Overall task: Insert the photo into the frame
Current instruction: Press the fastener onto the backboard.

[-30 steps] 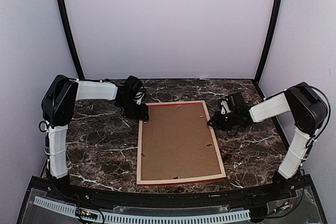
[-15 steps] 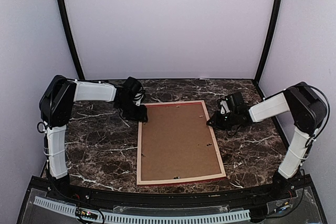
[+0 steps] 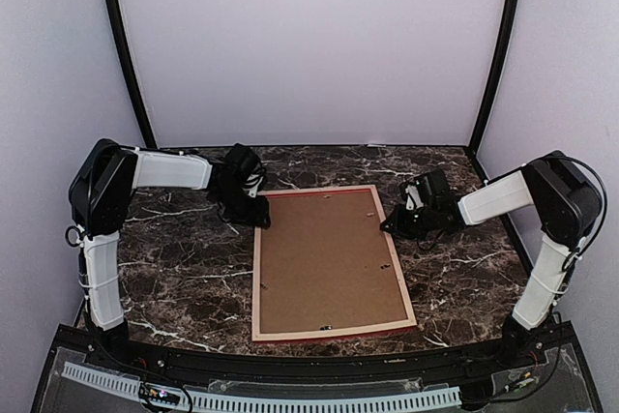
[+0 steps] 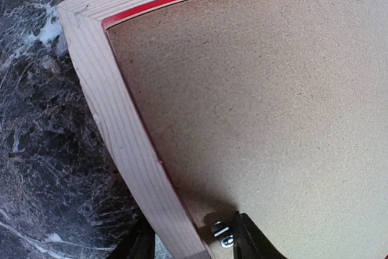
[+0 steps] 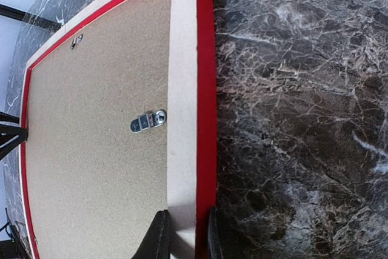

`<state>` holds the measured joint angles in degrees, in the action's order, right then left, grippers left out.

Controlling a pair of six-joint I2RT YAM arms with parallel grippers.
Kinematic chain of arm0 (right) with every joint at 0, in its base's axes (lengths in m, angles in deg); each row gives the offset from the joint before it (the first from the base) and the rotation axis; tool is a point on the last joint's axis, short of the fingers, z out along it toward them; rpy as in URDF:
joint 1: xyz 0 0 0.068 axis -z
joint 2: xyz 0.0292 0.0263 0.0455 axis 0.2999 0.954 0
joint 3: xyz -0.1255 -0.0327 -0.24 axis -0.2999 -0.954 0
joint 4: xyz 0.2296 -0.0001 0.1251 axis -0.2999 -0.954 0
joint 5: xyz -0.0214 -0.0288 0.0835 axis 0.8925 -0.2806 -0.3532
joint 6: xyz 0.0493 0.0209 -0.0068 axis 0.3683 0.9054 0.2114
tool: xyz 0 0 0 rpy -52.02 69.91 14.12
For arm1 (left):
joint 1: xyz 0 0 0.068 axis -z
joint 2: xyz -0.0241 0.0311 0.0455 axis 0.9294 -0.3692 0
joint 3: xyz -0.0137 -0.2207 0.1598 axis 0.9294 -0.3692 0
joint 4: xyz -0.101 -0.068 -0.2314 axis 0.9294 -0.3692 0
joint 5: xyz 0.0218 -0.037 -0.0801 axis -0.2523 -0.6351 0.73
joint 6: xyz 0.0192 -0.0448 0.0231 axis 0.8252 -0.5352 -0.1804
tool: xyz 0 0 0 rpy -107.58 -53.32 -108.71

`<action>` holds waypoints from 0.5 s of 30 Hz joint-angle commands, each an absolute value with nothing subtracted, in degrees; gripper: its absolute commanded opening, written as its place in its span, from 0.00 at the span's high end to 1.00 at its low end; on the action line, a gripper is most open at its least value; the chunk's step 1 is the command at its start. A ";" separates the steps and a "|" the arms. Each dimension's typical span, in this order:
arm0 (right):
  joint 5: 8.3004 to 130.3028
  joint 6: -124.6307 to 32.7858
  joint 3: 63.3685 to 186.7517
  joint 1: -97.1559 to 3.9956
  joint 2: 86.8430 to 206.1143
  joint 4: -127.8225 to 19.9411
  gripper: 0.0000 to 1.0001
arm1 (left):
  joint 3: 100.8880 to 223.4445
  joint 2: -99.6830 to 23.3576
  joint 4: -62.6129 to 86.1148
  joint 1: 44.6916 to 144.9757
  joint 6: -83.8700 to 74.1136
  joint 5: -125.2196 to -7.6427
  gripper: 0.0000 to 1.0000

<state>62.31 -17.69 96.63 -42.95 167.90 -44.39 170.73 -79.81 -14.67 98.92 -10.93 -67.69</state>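
The frame (image 3: 257, 278) lies face down on the marble table, pale wood rails up, red showing at its edges. A brown backing board (image 3: 324, 258) fills it. The photo is not in view. My left gripper (image 3: 259, 220) is at the frame's far left corner. In the left wrist view (image 4: 191, 244) its jaws stand open astride the left rail (image 4: 115, 125), the inner finger (image 4: 254, 241) beside a small metal clip (image 4: 221, 232). My right gripper (image 3: 390, 224) is shut on the right rail (image 5: 182, 89) in the right wrist view (image 5: 185, 238).
The dark marble table (image 3: 184, 268) runs out to both sides of the frame. A metal hanger clip (image 5: 148, 120) sits on the backing board near the right rail. Pale walls with black corner posts (image 3: 126, 55) close in the back and sides.
My left gripper has shifted slightly left and toward the front. The frame and the right arm have not moved.
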 commanded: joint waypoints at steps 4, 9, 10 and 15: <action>60.42 -15.87 93.25 -44.17 171.19 -50.84 1.00 | 170.02 -80.66 -15.71 98.92 -11.83 -69.13 0.52; 60.59 -15.80 92.77 -44.23 170.40 -50.91 1.00 | 170.07 -81.09 -14.65 98.67 -12.71 -69.27 0.54; 60.67 -15.81 92.68 -44.26 170.28 -50.89 1.00 | 170.07 -81.12 -14.58 98.66 -12.76 -69.25 0.54; 60.71 -15.59 92.20 -44.41 169.91 -50.80 1.00 | 169.86 -81.31 -14.09 98.66 -13.35 -69.24 0.57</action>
